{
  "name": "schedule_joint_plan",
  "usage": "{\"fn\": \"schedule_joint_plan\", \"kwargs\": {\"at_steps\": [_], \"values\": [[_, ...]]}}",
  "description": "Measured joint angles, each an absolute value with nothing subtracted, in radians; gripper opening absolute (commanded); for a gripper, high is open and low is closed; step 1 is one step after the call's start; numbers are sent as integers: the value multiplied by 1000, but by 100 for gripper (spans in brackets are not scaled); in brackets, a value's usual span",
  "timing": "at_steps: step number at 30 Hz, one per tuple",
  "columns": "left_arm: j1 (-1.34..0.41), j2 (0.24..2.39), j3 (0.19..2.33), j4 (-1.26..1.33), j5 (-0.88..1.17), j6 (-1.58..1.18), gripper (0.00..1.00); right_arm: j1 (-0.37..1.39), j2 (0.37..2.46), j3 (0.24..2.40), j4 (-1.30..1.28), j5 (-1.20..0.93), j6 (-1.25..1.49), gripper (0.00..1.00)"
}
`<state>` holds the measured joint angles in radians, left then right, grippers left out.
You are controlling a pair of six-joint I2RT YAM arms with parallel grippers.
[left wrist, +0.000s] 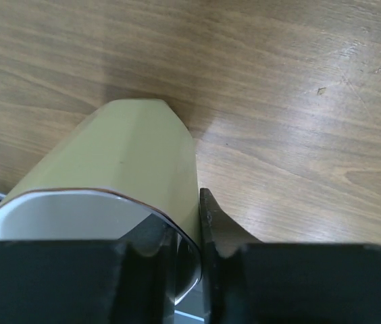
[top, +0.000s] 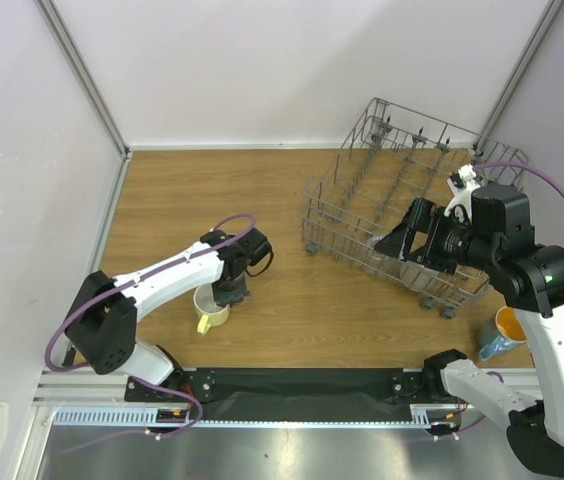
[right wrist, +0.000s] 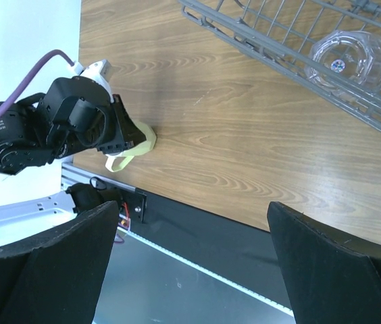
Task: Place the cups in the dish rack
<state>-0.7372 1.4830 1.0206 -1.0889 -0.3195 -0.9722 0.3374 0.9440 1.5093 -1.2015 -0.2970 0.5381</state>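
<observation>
A wooden table (top: 182,210) sits between white walls (top: 262,70), with a black strip (top: 302,385) along its near edge.

**Rack.** The rack (top: 342,215) stands on the far right part of the table, its long side running at an angle to the table edge. In the right wrist view, a glass (right wrist: 349,61) lies inside the rack against its near wire wall.

**Mug.** The mug (top: 210,308) stands upright on the near left part of the table, well apart from the rack. Its opening faces up and its handle points toward the near edge. The inside is white.

**Left gripper.** The left gripper (left wrist: 180,216) is at the mug rim. One finger (left wrist: 143,253) is inside the mug and the other is outside, with the mug wall pinched between them. The fingers are clenched on the wall. The mug base is on the table.

**Right gripper.** The right gripper (top: 387,245) hangs over the near wall of the rack and points toward the left arm. Its fingers (right wrist: 339,263) are spread wide and hold nothing.

**Tumbler.** The tumbler (top: 492,348) is on the near right corner of the table, just beside the right arm and outside the rack. Whether it stands or lies cannot be told.
</observation>
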Motion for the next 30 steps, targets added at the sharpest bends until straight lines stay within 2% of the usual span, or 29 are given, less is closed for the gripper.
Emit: {"fn": "schedule_joint_plan", "kwargs": {"at_steps": [1,2,7,11,15,21,30], "values": [[-736,1483,1021,-1087,-321,-970,3,335,944,1509,-1201,-297,537,100],[-734,1483,1022,-1087,-321,-968,0,333,944,1507,-1201,-297,537,100],[-727,1481,1077,-1135,-320,-960,0,319,948,1483,-1201,-306,523,100],[-726,1441,1221,-1148,-296,-912,0,311,966,1463,-1199,-329,514,100],[-724,1370,1407,-1105,-181,-847,0,305,989,1456,-1187,-369,498,100],[-721,1231,1505,-907,75,-830,0,303,1002,1455,-1136,-465,486,100],[-719,1076,1296,-365,364,-1060,0,305,1002,1456,-982,-711,482,99]]}}
